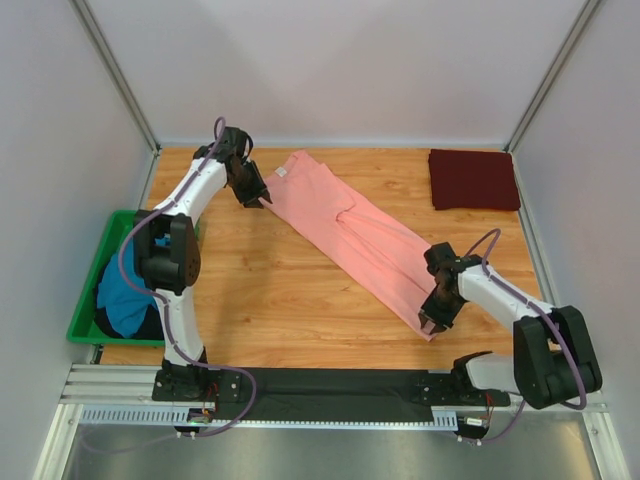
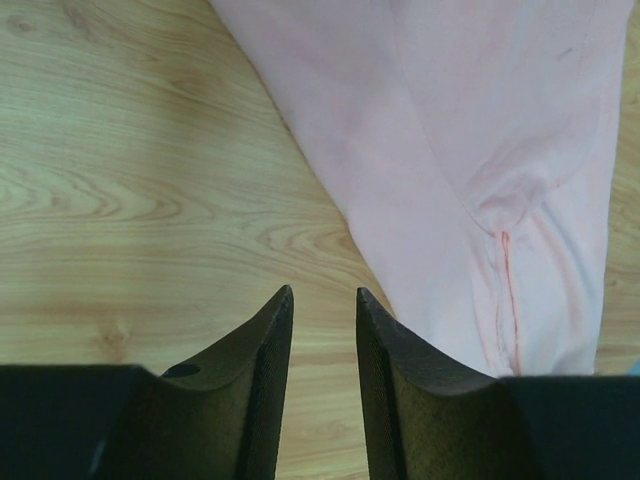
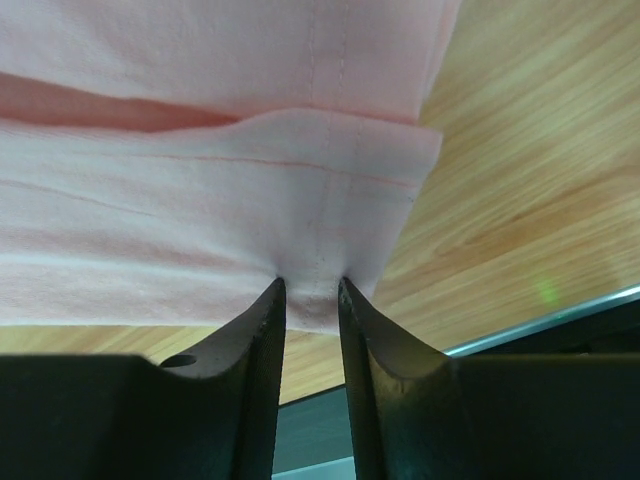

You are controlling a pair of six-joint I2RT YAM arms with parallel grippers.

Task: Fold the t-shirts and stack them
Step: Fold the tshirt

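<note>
The salmon-pink t-shirt [image 1: 350, 235] lies folded lengthwise in a long diagonal strip across the wooden table, with its white neck label [image 1: 282, 172] at the far left end. My left gripper [image 1: 262, 200] is open and empty just left of the collar end; in its wrist view [image 2: 323, 292] bare wood lies between the fingers, with the shirt [image 2: 480, 130] to the right. My right gripper [image 1: 432, 322] is shut on the hem end, where the cloth [image 3: 200, 180] puckers between its fingertips [image 3: 311, 283]. The maroon t-shirt [image 1: 473, 179] lies folded at the far right. The teal-blue t-shirt [image 1: 122, 295] is crumpled in the bin.
A green plastic bin [image 1: 85, 325] stands on the table's left edge and also holds some dark cloth. White walls enclose the table on three sides. The black rail [image 1: 330, 385] with the arm bases runs along the near edge.
</note>
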